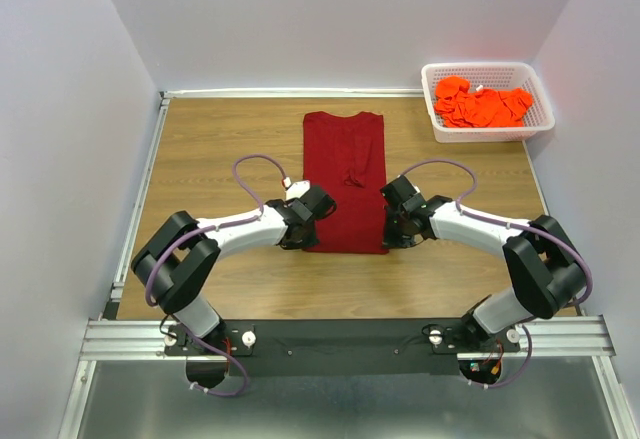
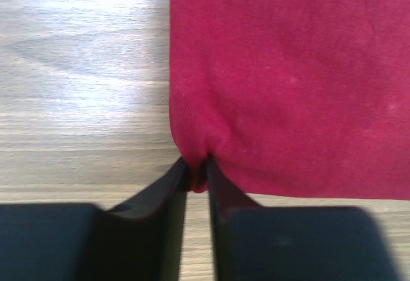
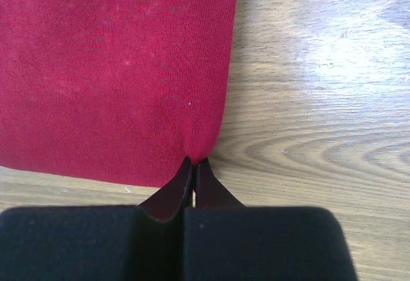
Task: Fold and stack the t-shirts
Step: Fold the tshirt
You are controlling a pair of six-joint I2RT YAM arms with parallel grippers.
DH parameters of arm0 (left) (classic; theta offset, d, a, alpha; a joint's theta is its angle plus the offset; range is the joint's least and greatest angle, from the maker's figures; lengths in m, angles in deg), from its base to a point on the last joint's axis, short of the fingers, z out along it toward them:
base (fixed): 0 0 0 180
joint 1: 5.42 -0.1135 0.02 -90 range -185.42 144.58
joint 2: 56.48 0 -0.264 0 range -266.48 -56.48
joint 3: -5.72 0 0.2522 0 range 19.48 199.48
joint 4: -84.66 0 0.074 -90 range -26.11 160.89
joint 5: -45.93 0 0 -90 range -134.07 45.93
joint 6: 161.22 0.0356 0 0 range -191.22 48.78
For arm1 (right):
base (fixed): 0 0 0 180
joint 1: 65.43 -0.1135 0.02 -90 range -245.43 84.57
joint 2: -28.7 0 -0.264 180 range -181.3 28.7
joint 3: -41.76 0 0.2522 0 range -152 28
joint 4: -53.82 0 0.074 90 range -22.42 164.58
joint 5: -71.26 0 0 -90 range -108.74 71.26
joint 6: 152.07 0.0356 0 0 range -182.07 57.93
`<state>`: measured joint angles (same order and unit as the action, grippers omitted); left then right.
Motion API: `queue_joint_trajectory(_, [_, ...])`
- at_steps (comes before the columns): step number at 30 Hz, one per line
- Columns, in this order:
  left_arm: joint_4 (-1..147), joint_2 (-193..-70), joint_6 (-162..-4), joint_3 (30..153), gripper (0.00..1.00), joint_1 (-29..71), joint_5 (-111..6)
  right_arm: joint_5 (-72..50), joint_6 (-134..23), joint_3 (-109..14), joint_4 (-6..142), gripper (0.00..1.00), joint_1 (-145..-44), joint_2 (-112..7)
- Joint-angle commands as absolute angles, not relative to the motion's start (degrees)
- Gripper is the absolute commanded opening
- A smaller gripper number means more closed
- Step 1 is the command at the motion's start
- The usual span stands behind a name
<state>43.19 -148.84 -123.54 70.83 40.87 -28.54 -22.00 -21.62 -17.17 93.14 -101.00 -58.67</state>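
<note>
Top external view: a maroon t-shirt (image 1: 345, 174) lies flat on the wooden counter (image 1: 220, 149), folded lengthwise into a long narrow strip, its neckline at the end away from the arms. A small pucker sits near the middle of the strip.

The left hand (image 1: 300, 234) is at the shirt's near left corner and the right hand (image 1: 395, 234) at its near right corner, so the two arms flank the strip's near end.

Left wrist view: the dark fingers (image 2: 166, 191) are drawn in on that corner, with a nub of red cloth caught between their tips and the fabric gathered into creases just above the pinch.

Right wrist view: the fingers (image 3: 211, 188) are pressed almost together, nipping the very tip of the other corner; the cloth pulls to a point there.

Far to the shirt's right and beyond its neckline end, a white mesh basket (image 1: 490, 67) holds crumpled orange t-shirts (image 1: 485, 107).
</note>
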Motion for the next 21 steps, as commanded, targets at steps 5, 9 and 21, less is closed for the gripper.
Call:
queue_joint_trajectory(5, [38.38, -151.85, -123.61, 67.21, 0.0, 41.52, -30.19, -22.43, -22.96, -13.84, 100.53, 0.01, -101.73, -61.12])
queue_joint_trajectory(9, [34.43, -147.74, -122.82, 66.42, 0.0, 41.95, -31.5, -19.01, -24.54, -15.33, 106.67, 0.01, -101.73, -58.05])
queue_joint_trajectory(21, [15.36, -127.07, -117.63, 66.67, 0.0, 47.5, -50.49, -12.05, -29.72, -26.2, 135.07, 0.01, -101.73, -44.95])
